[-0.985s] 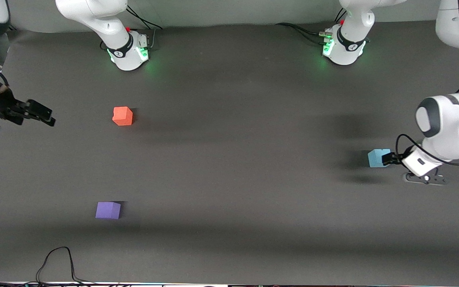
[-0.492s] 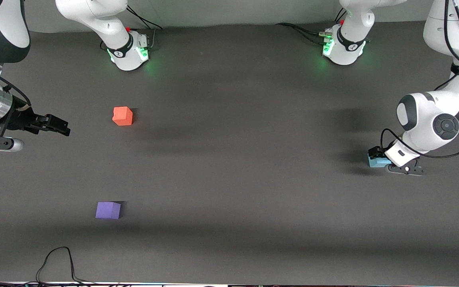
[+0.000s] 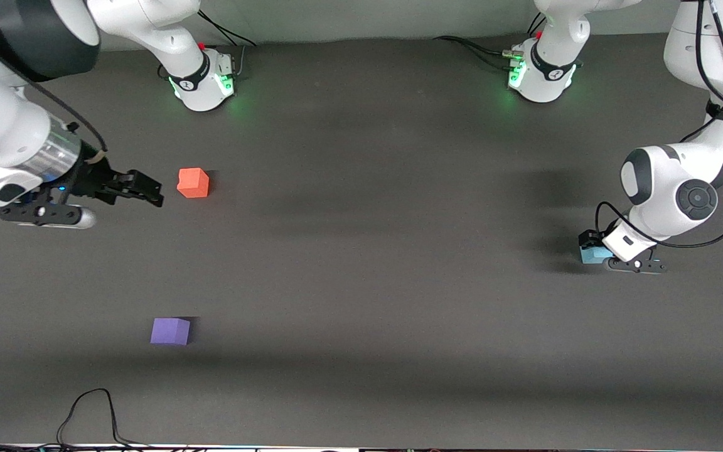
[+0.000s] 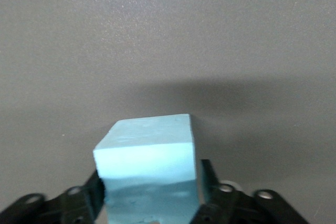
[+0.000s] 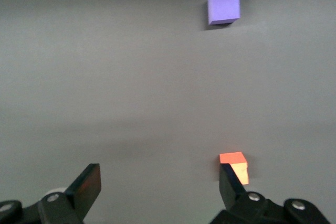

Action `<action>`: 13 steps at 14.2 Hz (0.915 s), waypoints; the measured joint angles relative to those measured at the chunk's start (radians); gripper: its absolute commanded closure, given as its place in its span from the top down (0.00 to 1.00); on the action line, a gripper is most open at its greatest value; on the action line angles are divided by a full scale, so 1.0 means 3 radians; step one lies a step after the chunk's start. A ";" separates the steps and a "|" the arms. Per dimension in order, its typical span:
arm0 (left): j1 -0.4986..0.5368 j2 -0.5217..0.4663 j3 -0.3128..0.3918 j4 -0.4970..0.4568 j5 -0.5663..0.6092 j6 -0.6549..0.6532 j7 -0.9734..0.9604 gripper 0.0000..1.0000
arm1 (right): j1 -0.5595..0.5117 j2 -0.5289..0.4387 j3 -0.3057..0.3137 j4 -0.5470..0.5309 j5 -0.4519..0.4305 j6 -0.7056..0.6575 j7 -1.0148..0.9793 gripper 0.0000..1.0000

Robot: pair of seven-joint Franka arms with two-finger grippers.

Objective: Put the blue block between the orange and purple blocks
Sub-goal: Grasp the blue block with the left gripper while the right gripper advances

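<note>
Partly hidden, blue block between left fingers.

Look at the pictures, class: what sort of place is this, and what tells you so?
Probably a robotics lab: four arms bolted to a dark table, trailing cables, and only small test cubes, like the orange block and purple block.

High front camera faces the bases; wrist cameras look close, probably downward.

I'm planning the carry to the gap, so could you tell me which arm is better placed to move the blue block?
The left arm: its left gripper has its fingers around the blue block. The right gripper hangs open beside the orange block, toward the right arm's end.
</note>
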 measured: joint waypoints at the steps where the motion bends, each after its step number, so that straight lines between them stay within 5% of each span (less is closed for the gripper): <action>1: 0.0000 -0.0005 0.0000 0.0010 0.0000 -0.0029 -0.0001 0.48 | 0.0063 0.0010 0.0001 0.0000 0.0000 0.0013 0.0014 1.00; 4: -0.0001 -0.0015 -0.0003 0.0202 -0.0002 -0.0378 -0.0004 0.48 | 0.0211 0.0061 0.0003 0.0006 0.0000 0.0037 0.0027 1.00; 8: -0.0007 -0.0144 -0.0092 0.1047 -0.0005 -0.1628 -0.0036 0.48 | 0.0233 0.0113 0.0000 0.0047 0.0000 0.0042 0.0028 1.00; 13: -0.0026 -0.0399 -0.0607 0.1519 -0.0015 -0.2307 -0.0675 0.48 | 0.0264 0.0115 0.0002 0.0057 0.0000 0.0042 0.0028 1.00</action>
